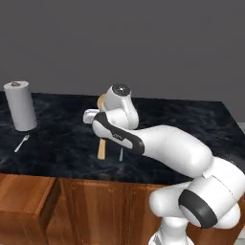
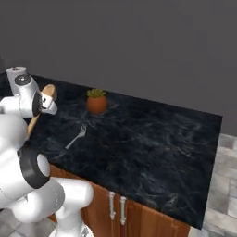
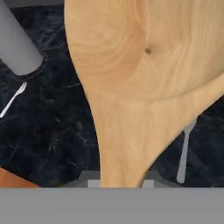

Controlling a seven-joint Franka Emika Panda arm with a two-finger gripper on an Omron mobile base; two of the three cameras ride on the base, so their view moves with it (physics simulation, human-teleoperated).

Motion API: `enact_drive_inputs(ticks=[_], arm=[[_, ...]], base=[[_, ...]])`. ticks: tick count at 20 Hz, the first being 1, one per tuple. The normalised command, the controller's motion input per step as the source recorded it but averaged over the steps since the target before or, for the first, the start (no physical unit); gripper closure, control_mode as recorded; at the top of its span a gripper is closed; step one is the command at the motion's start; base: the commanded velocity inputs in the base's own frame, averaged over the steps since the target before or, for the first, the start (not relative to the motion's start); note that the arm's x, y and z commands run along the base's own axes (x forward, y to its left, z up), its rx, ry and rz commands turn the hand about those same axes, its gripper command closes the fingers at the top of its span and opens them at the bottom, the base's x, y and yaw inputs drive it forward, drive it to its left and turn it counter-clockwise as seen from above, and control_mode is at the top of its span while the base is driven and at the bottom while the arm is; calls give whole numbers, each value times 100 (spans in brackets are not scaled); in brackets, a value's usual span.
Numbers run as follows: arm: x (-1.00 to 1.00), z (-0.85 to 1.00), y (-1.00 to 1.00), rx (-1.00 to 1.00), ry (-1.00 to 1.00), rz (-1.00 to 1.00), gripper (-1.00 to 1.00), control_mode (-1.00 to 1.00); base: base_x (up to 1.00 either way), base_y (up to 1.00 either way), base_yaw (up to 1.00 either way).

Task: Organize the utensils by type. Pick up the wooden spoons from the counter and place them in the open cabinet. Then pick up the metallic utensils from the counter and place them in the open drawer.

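Between the fingers (image 3: 118,181), wooden spoon (image 3: 131,87); no writing legible.

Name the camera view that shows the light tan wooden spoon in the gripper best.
The hand view: the light tan wooden spoon shows close up, bowl and neck with wood grain. In the left base view the arm hides most of it, leaving part of the bowl and the handle's end. The right base view shows just the bowl and a strip of handle.
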Motion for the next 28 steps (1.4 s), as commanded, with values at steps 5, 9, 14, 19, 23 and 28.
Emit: enact_drive_inputs(ticks=[5,9,14,19,23,28], arm=[[0,0,0,0,0,0,100,100],[0,0,0,0,0,0,100,100],[0,0,0,0,0,0,100,100],[0,0,0,0,0,0,100,100],[0,0,0,0,0,0,100,100],[0,0,0,0,0,0,100,100]], base=[[2,-1,-99],[0,0,-100],[0,0,-100],[0,0,-100],[0,0,-100],[0,0,-100]])
